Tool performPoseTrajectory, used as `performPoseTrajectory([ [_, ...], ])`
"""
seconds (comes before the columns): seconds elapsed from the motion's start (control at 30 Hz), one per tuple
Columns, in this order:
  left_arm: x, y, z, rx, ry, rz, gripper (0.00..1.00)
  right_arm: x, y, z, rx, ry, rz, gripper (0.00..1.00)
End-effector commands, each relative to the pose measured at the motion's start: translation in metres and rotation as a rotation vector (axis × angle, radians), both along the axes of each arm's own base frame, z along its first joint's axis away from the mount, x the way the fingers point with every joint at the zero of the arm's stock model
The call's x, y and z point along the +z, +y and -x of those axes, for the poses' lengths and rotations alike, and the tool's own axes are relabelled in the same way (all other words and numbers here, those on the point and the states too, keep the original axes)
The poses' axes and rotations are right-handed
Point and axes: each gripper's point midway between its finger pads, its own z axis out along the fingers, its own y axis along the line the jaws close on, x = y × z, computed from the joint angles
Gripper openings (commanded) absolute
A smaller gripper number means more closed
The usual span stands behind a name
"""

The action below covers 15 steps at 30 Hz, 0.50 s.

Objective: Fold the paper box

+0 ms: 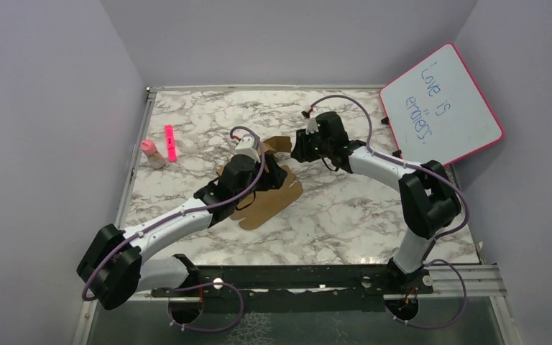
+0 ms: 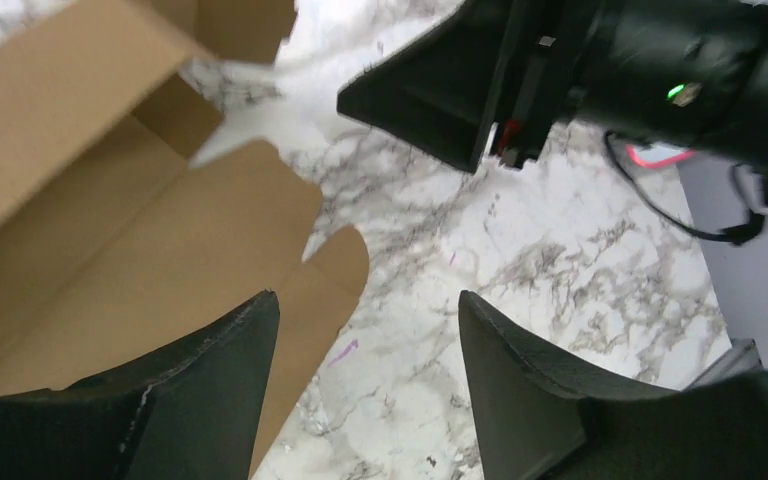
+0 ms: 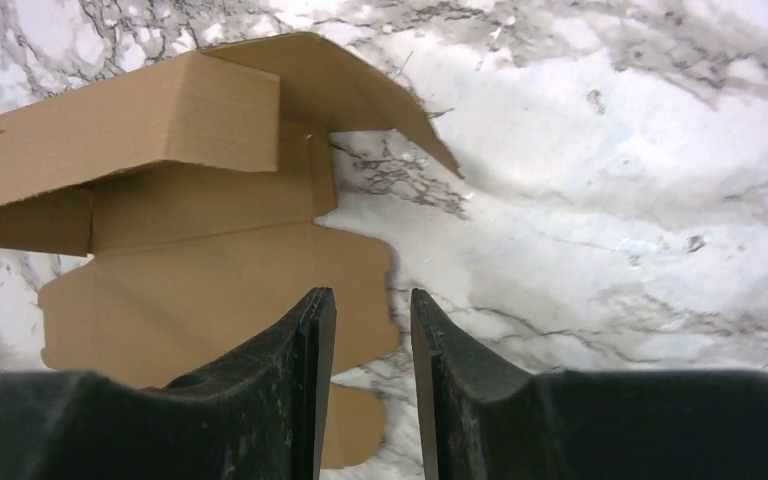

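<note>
The left gripper [image 2: 365, 300] has its two black fingers [image 2: 210, 400] spread wide, and nothing is held between them. Only bare marble and the rounded edge of a cardboard tab show in the gap. One finger hangs over that tab; whether it touches cannot be told.

The right gripper [image 3: 370, 295] has its fingers [image 3: 300, 380] a narrow slit apart, and they grip nothing. Marble shows through the slit, and one finger sits above a flat flap, contact unclear.

The plain brown cardboard paper box [image 3: 160, 250] is a die-cut sheet only partly folded. One long side panel stands up with an end flap bent over, while the rest lies flat on the table with its tabs spread out. In the top view it lies near the middle of the white-and-grey marbled table [image 1: 345, 208], under the left gripper's head, with the right gripper just beyond its far edge. The two grippers are close together.

Toward the table's left edge, well apart from the box, lie a pink highlighter pen [image 1: 170, 142] and a small pink-capped bottle [image 1: 151, 153]. A pink-framed whiteboard [image 1: 442, 104] with handwriting leans at the far right corner.
</note>
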Motion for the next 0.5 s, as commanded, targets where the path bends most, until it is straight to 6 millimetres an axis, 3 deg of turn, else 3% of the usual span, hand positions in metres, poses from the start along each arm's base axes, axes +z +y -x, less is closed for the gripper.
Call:
performPoseTrajectory([
  [0.0, 0.038, 0.034, -0.012, 0.042, -0.048, -0.175, 0.72, 0.027, 0.012, -0.018, 0.171, -0.178, -0.134, 0.39],
  [0.27, 0.068, 0.094, -0.043, -0.010, -0.019, -0.428, 0.91, 0.028, 0.010, -0.028, 0.341, -0.388, -0.248, 0.47],
  [0.33, 0.071, 0.101, -0.053, -0.043, -0.028, -0.460, 0.95, 0.025, 0.008, -0.033, 0.362, -0.417, -0.261, 0.49],
  [0.47, 0.072, 0.096, -0.069, -0.153, -0.043, -0.473, 0.99, 0.020, 0.001, -0.039, 0.408, -0.457, -0.294, 0.51],
])
